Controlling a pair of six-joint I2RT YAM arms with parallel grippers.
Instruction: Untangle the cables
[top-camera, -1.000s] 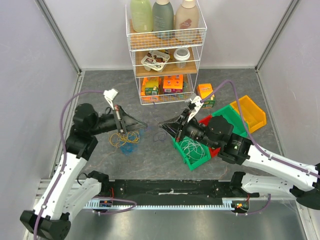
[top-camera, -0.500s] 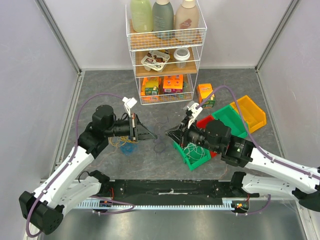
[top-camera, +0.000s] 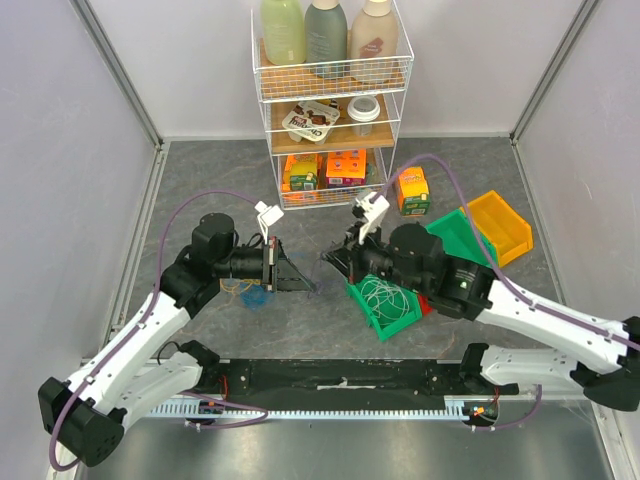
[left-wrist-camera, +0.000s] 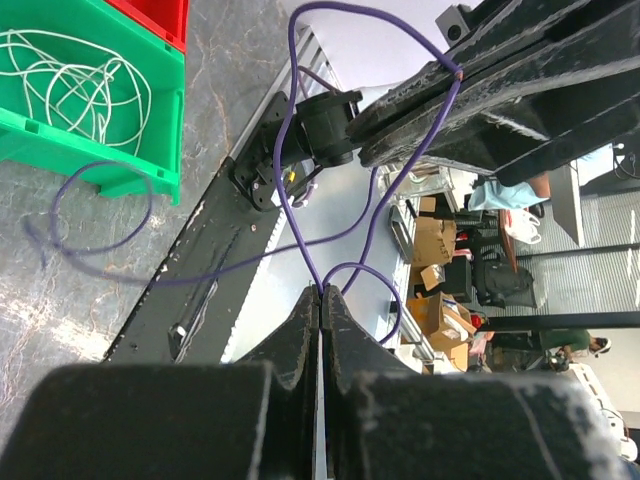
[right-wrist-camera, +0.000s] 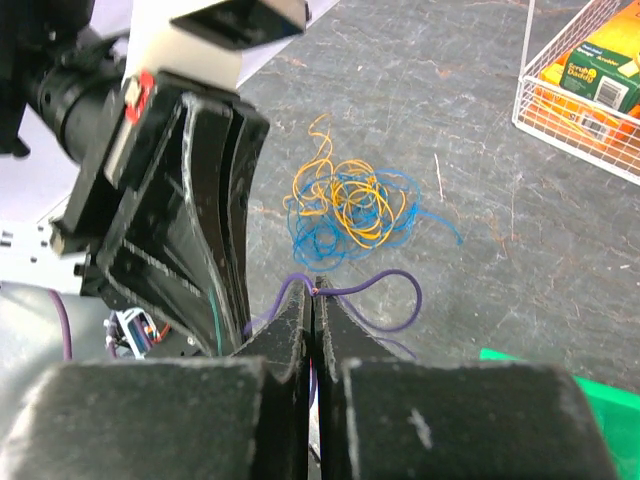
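A thin purple cable (left-wrist-camera: 290, 200) hangs in loops between my two grippers above the table's middle. My left gripper (left-wrist-camera: 320, 290) is shut on one part of it, and my right gripper (right-wrist-camera: 316, 290) is shut on another. In the top view the left gripper (top-camera: 305, 287) and right gripper (top-camera: 325, 257) are tip to tip. A tangle of yellow and blue cables (right-wrist-camera: 345, 205) lies on the table just under the left wrist (top-camera: 250, 292). A white cable (left-wrist-camera: 70, 80) lies coiled in the green bin (top-camera: 362, 300).
A red bin (left-wrist-camera: 150, 15), a second green bin (top-camera: 455, 235) and a yellow bin (top-camera: 500, 225) stand at the right. The wire shelf rack (top-camera: 330, 110) with bottles and boxes stands at the back middle, an orange carton (top-camera: 411, 188) beside it.
My left gripper has swung right and nearer, away from the yellow and blue tangle. The right gripper has shifted slightly down. The purple cable now hangs between them.
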